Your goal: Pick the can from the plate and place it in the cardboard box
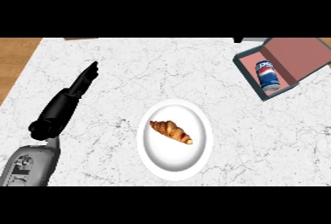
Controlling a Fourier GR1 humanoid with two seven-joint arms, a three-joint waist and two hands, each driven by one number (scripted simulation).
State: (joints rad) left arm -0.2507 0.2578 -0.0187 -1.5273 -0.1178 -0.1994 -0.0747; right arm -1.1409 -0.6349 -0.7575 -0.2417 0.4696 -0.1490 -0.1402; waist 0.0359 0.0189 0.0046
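Fingers (89, 74) of the left hand (77, 87) stretch out straight and together — holding nothing, poised over the white marbled worktop (97, 52). Its grey forearm (29, 165) enters at the lower left. Lying on its side, the blue can (268, 75) sits inside the open cardboard box (294, 54) at the upper right. Only a golden, ridged croissant (171, 131) rests on the round white plate (174, 166) — smooth and glossy.

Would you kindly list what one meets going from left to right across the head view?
Left hand → croissant on the plate → can lying in the cardboard box.
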